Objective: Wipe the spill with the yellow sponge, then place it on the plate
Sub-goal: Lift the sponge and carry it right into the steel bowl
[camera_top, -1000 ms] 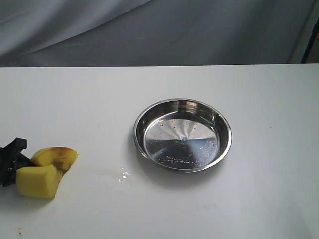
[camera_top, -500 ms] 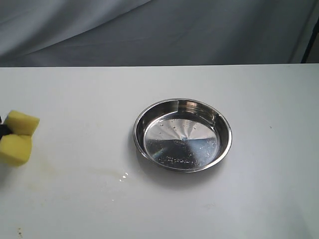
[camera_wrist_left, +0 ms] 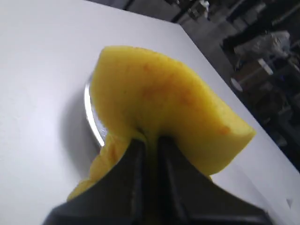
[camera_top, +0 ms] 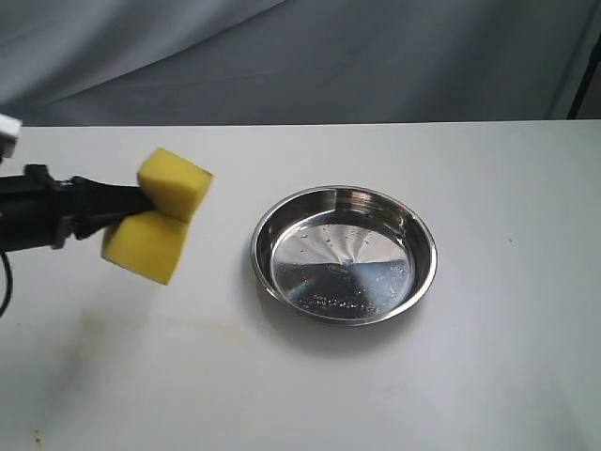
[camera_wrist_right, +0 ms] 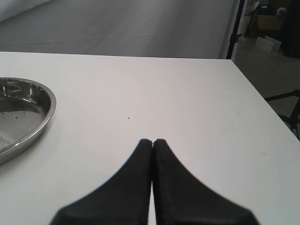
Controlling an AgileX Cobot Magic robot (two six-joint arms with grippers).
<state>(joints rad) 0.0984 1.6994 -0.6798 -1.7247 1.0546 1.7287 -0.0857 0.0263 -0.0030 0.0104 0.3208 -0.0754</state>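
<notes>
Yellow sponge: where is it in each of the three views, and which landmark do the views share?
Exterior view: yellow sponge left of centre, in the left gripper, beside the plate.
Left wrist view: fills the middle, folded around the gripper; plate rim behind.
Right wrist view: not in it.
Shared landmark: the plate, in all three.

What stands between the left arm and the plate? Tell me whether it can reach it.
Probably yes. The left gripper, shut on the sponge, hangs close beside the plate, and nothing lies on the table between them.
</notes>
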